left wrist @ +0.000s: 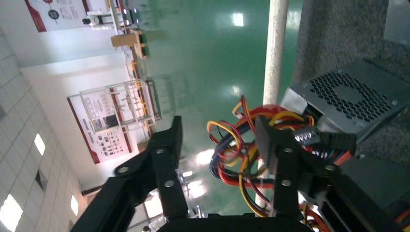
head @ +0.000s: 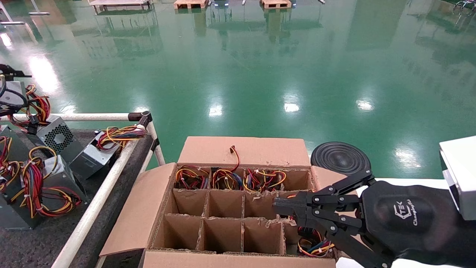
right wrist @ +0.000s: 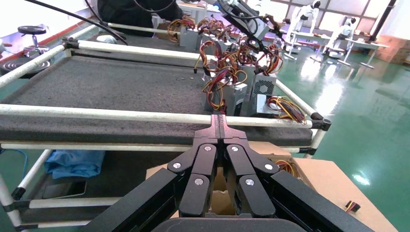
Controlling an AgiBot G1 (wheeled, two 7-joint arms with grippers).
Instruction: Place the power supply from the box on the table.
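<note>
The right pincer [head: 284, 208] hung over the box [head: 238, 208], fingers pressed together and empty. Probably it needed to open wide before dropping straight onto a power supply [head: 314, 245] in the near-right cell. The left pincer [left wrist: 217, 145] sat open over the counter [head: 33, 242].
</note>
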